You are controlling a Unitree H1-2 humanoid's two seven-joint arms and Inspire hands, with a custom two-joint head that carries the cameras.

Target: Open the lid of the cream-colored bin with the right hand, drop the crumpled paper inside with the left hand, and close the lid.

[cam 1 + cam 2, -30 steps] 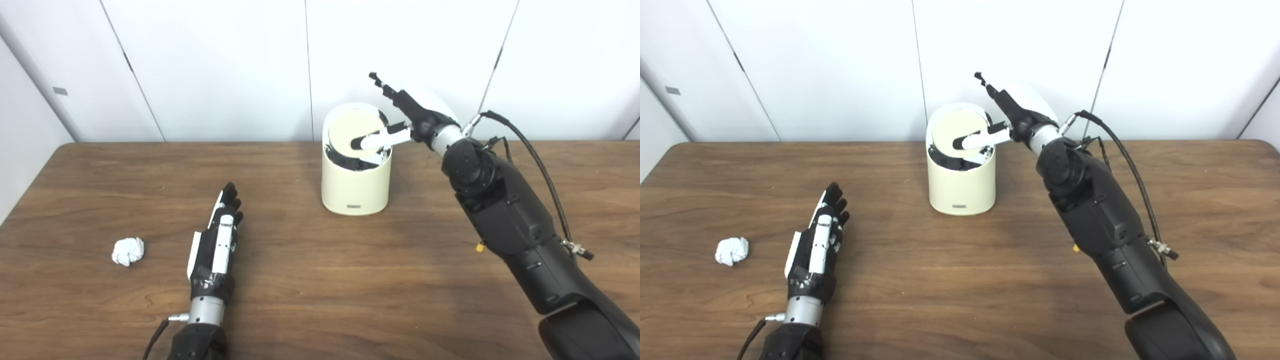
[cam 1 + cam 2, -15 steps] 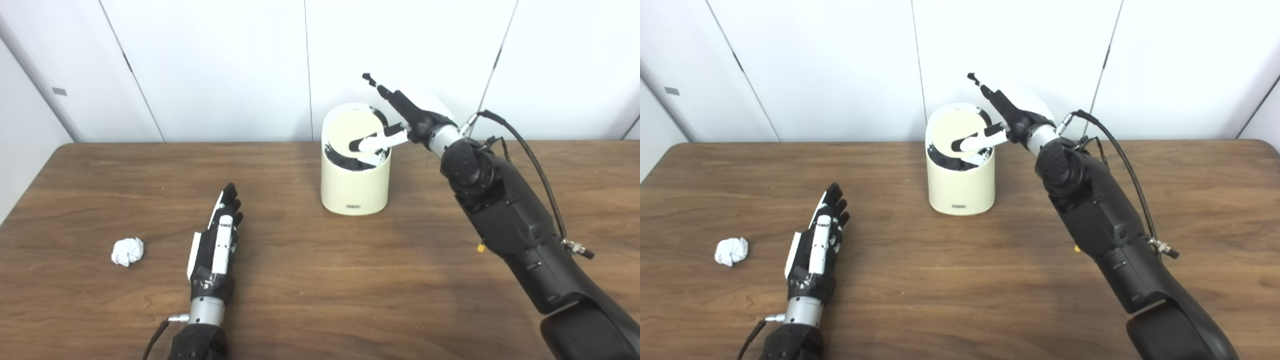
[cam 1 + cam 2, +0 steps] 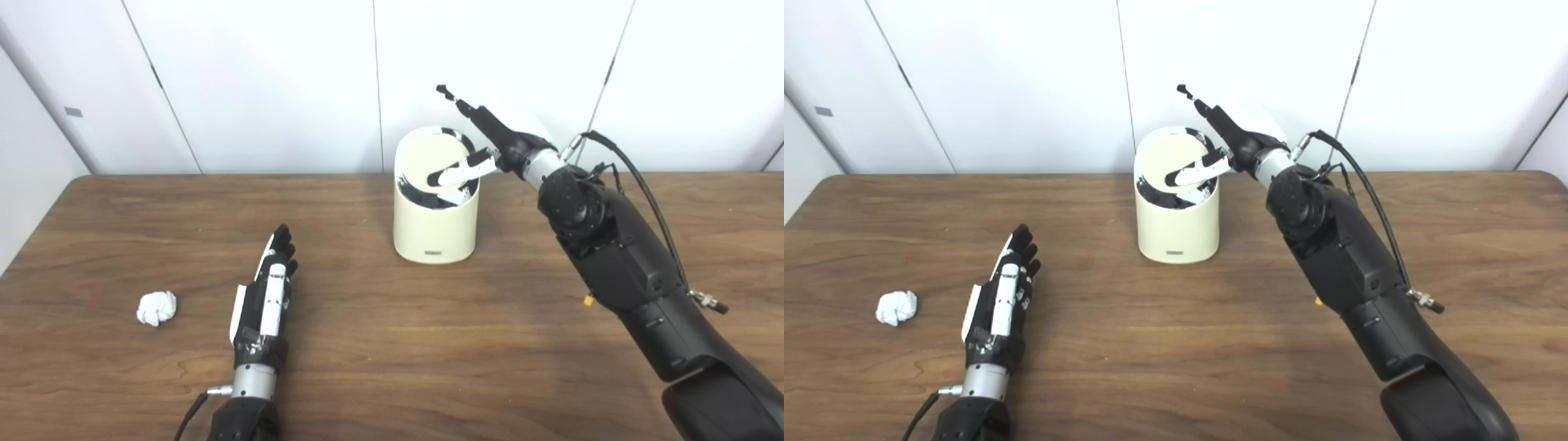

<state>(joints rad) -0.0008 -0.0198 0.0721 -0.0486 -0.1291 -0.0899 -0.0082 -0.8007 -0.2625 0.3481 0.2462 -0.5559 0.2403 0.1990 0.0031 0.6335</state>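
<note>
Left eye view. Cream-colored bin stands upright at the back middle of the wooden table, near the white wall panels. Its round lid is shut, with the glossy dark rim showing along the front. Right hand is at the bin's top right: thumb lies across the lid face, fingers spread and raised above it, nothing gripped. Left hand is held above the table, fingers straight and close together, empty. Crumpled paper sits on the table to the left of that hand, apart from it.

Right eye view. Same layout. Bin with lid shut; right hand has its thumb on the lid. Left hand is open above the table. Paper is near the left edge, well apart from the bin.
</note>
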